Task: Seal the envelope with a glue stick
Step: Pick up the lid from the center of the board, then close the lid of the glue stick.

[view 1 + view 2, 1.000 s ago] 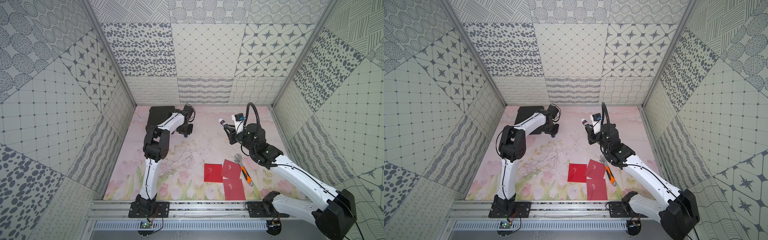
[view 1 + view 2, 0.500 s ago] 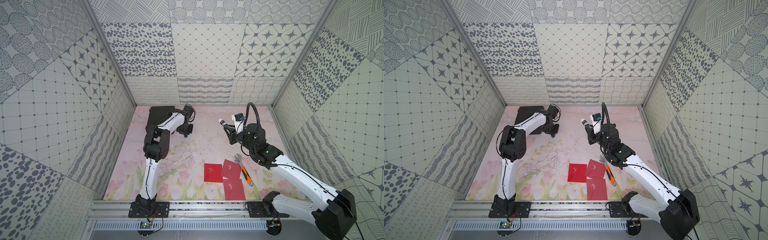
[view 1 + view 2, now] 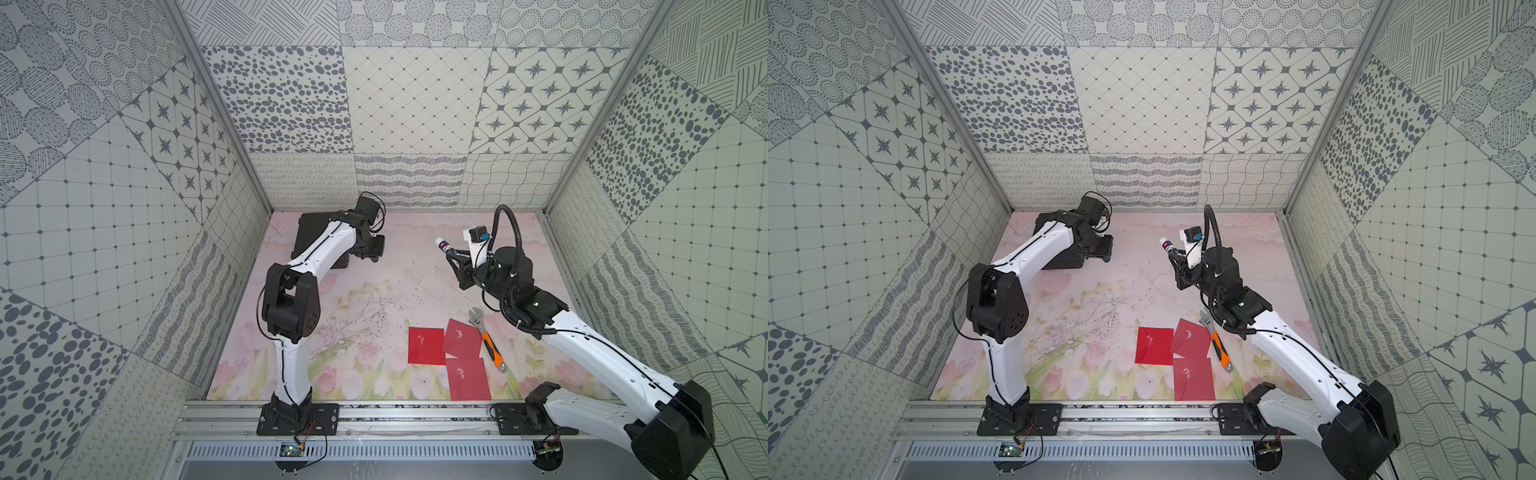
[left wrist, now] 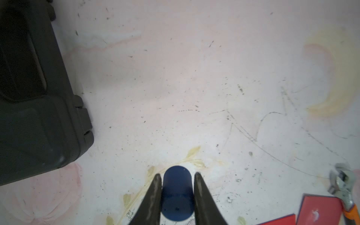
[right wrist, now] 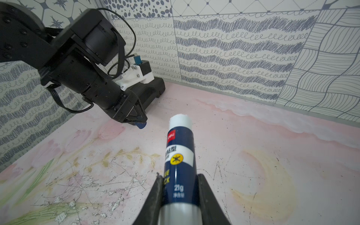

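Observation:
My right gripper (image 5: pixel 179 176) is shut on the glue stick (image 5: pixel 180 148), a white cylinder with a dark blue label. It has no cap on and its white tip points up and away. In both top views the glue stick (image 3: pixel 444 245) (image 3: pixel 1168 246) hangs above the back right of the table. My left gripper (image 4: pixel 177 174) is shut on the dark blue cap (image 4: pixel 177 192), low over the table beside a black case (image 3: pixel 309 232). Three red envelopes (image 3: pixel 426 345) (image 3: pixel 463 338) (image 3: pixel 469 378) lie flat at the front right, away from both grippers.
An orange-handled adjustable wrench (image 3: pixel 486 343) lies just right of the envelopes, touching one edge. The black case (image 4: pixel 35 97) sits at the back left against the wall. Patterned walls close in the table on three sides.

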`<action>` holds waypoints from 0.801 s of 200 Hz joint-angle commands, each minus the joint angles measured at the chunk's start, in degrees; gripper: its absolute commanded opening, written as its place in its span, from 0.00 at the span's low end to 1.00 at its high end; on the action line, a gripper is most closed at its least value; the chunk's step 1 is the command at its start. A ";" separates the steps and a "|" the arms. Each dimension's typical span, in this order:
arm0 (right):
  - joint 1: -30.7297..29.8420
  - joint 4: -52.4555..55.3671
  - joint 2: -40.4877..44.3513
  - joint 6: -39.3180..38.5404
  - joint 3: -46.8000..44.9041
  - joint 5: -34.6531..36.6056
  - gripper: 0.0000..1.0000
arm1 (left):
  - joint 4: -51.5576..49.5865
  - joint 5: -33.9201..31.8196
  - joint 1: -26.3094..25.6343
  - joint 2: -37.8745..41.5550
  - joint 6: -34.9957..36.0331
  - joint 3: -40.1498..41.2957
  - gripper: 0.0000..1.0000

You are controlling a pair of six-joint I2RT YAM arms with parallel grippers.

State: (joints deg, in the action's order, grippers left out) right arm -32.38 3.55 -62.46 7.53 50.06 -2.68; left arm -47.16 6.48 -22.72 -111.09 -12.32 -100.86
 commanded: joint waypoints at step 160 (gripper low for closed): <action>0.04 -14.99 10.23 -2.17 13.84 -33.84 0.15 | 80.88 57.14 0.31 39.79 -37.34 22.03 0.14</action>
State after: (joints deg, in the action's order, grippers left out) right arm -32.40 -8.03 -53.52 5.74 60.97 -31.62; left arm 1.67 50.13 -22.72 -73.41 -32.97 -81.03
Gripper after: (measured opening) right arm 0.276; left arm 0.271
